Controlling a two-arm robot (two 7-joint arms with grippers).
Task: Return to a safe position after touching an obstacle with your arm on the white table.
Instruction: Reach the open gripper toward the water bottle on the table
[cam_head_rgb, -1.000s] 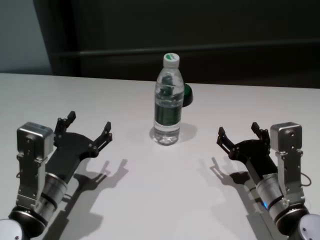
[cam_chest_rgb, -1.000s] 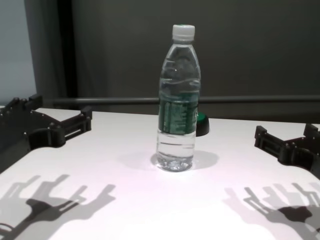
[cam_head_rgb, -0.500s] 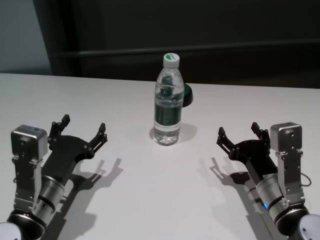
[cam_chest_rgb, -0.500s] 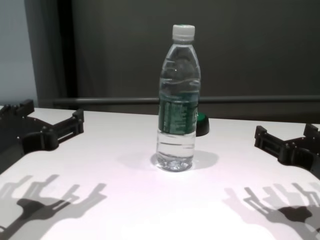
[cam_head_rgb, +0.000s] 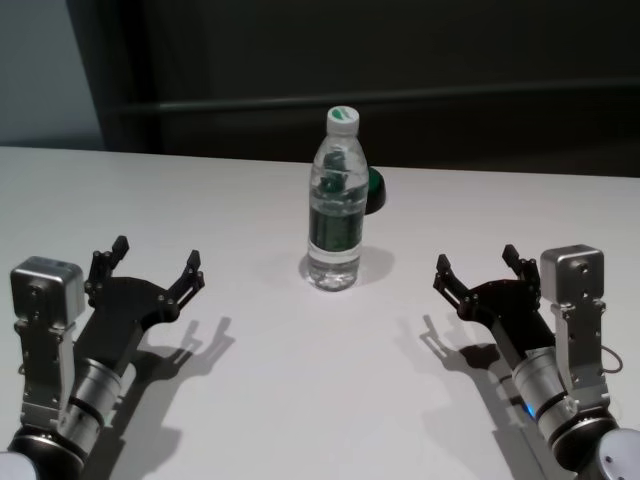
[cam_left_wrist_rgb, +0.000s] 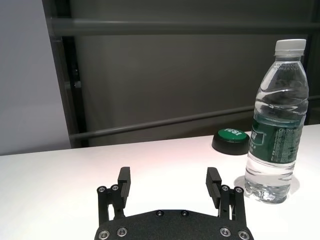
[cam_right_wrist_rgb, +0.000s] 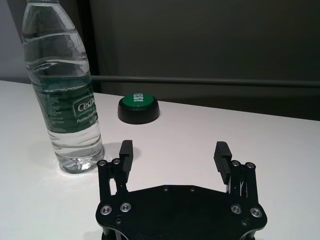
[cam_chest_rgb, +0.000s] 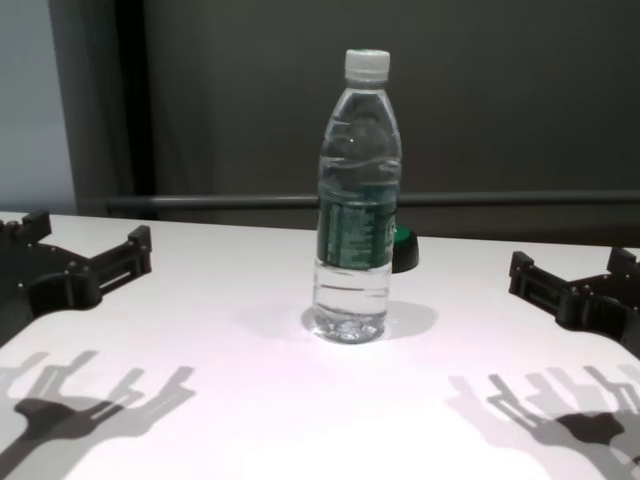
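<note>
Bottle (cam_head_rgb: 335, 200) stands upright mid-table in the head view, well apart from the left gripper (cam_head_rgb: 145, 268) and right gripper (cam_head_rgb: 478, 268), both spread wide and empty above the white table (cam_head_rgb: 300, 400). Left wrist view shows a green button (cam_left_wrist_rgb: 231, 141) just behind it. From the chest view, a careless sweep inward by either arm could topple the bottle.

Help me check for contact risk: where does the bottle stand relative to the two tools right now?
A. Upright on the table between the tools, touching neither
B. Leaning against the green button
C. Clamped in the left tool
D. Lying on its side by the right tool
A: the bottle stands upright on the table, clear of the open left tool and open right tool.
</note>
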